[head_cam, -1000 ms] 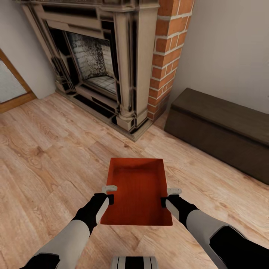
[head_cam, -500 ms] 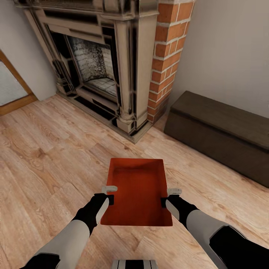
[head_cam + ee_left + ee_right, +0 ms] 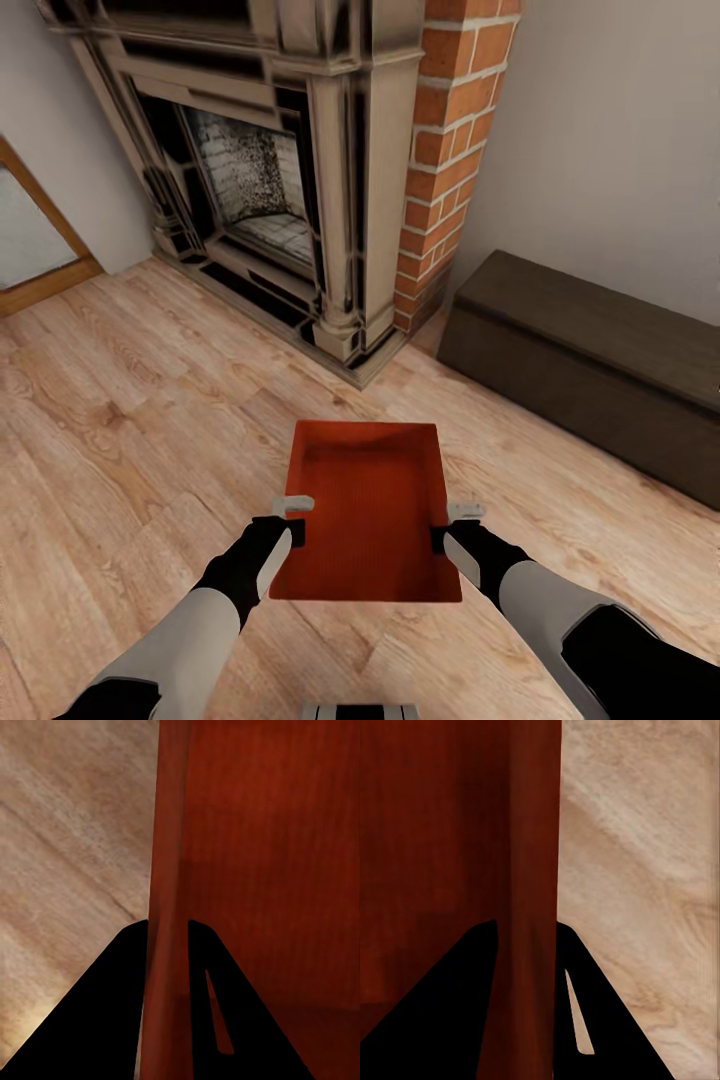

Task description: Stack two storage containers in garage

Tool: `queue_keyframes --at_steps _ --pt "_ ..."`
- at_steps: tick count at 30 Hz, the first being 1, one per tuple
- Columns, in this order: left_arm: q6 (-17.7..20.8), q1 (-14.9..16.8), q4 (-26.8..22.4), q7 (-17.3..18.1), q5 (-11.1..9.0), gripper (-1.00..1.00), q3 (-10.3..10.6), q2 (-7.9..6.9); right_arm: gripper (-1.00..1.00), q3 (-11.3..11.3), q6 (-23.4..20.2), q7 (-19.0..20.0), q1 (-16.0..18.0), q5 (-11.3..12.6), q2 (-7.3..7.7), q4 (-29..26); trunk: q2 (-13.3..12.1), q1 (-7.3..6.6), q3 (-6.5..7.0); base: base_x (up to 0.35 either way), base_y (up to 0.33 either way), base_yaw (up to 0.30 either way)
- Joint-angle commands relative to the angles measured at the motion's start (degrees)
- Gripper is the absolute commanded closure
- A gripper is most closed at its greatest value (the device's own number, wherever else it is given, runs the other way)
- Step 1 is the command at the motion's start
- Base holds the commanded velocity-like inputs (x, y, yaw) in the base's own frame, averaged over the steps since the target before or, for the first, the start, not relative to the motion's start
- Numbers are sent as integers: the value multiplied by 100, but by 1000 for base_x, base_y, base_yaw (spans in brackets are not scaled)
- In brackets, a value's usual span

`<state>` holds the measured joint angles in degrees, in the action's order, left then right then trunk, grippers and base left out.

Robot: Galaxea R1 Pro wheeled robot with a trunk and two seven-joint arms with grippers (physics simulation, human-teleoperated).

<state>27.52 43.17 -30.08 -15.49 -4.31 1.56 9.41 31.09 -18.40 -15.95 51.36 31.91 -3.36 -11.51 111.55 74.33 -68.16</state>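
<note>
A single storage container [image 3: 368, 515] hangs low in front of the robot over the light wood plank flooring [image 3: 130, 420], carried between both arms. The left gripper [image 3: 290, 520] has its jaws pinched over the left wall, one finger inside and one outside; the right gripper [image 3: 452, 525] clamps the right wall the same way. The bin's long axis runs straight away from the trunk, both arms equally near. Beyond stand a fireplace [image 3: 270, 170], a brick column [image 3: 450, 130] and a long dark low bench [image 3: 590, 370]: still the living room, garage unseen.
</note>
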Motion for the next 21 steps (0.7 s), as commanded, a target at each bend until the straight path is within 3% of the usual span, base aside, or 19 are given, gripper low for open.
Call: queue_keyframes --at_steps 1,21 --pt "62 -1 90 -59 -107 100 38 -3 100 38 336 -22 5 -18 1 -35 -40 -23 15 0 0 0" --pt "78 -2 90 -59 -105 100 38 -4 100 34 337 -13 5 -18 2 -35 -842 -462 374 0 0 0"
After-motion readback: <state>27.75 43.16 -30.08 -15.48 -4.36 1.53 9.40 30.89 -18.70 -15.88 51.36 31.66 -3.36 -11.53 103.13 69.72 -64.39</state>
